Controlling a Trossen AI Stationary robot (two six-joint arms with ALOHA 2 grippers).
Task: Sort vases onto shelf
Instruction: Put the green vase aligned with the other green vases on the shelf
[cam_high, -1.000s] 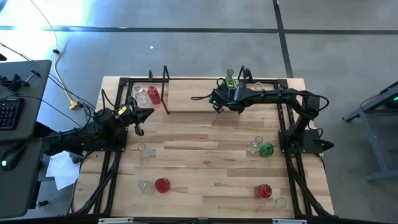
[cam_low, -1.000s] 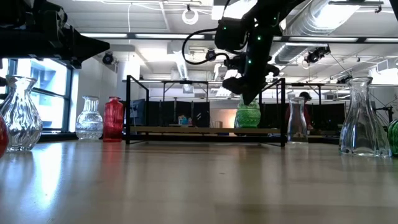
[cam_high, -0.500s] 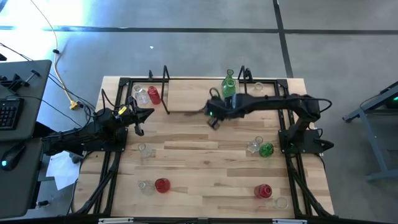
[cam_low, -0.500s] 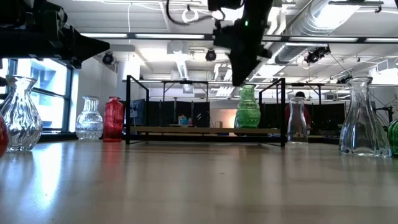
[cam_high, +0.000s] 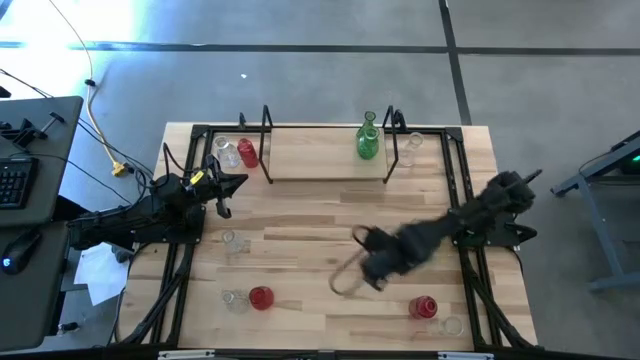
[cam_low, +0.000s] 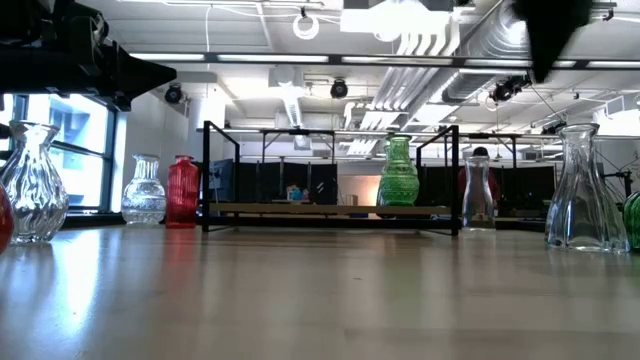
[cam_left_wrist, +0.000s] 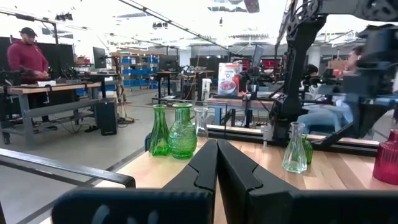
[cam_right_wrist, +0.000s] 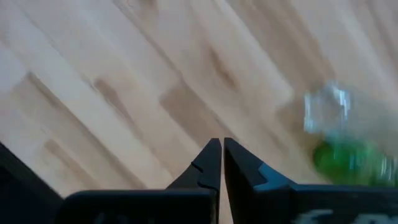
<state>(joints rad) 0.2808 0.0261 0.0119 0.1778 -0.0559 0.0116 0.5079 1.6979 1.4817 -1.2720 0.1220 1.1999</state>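
Observation:
The shelf (cam_high: 325, 152) lies along the table's far edge. Two green vases (cam_high: 367, 142) (cam_left_wrist: 182, 132) stand upright on its right end. A red vase (cam_high: 248, 153) and a clear vase (cam_high: 228, 153) stand by its left end, and another clear vase (cam_high: 412, 141) by its right end. My right gripper (cam_high: 368, 266) (cam_right_wrist: 221, 155) hangs shut over the bare middle of the table, touching nothing. A clear vase (cam_right_wrist: 326, 107) and a green vase (cam_right_wrist: 348, 160) stand beside it. My left gripper (cam_high: 226, 190) (cam_left_wrist: 217, 158) waits shut at the table's left side.
More vases stand on the table: a clear one (cam_high: 232, 240) at the left, a clear one (cam_high: 234, 298) and a red one (cam_high: 261, 297) at the near left, a red one (cam_high: 423, 306) and a clear one (cam_high: 452, 325) at the near right. Black frame rails (cam_high: 175, 270) run along both sides.
My right gripper has risen off the green vase at the shelf's right end, drawn back from the shelf and swung fast toward the near edge, to above the table's middle. The green vase stays upright on the shelf. My left arm has kept still.

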